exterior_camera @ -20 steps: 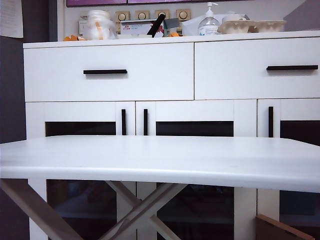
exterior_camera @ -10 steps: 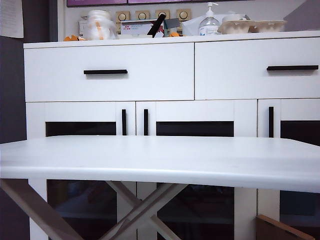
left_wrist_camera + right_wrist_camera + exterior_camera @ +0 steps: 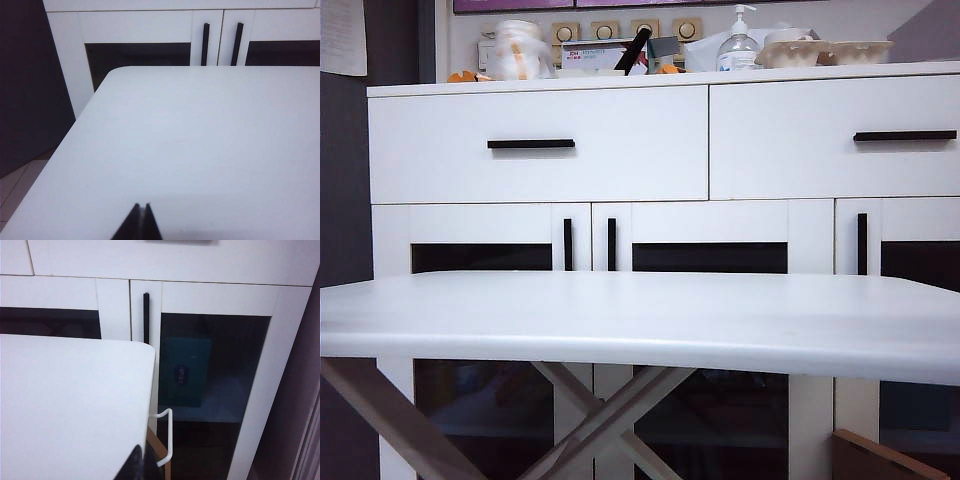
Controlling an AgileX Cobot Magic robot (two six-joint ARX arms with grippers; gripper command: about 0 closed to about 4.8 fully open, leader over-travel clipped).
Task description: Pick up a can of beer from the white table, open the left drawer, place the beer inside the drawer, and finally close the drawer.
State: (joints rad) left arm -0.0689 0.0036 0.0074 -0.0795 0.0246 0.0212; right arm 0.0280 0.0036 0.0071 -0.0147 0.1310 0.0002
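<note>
Since the exterior view shows no beer can on the counter (image 3: 640, 320) and the left drawer (image 3: 538, 144) shut, I'd take the job as done. Left wrist view: my left hand (image 3: 140, 220) pressed together, empty, over the counter. Right wrist view: right hand (image 3: 141, 462) likewise, by the corner.

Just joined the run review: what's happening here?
Nothing is being handled any more. The left gripper and right gripper are both shut and empty, each above a near corner of the white table. No beer can shows in any view. The left drawer of the cabinet behind is closed, handle free.
</note>
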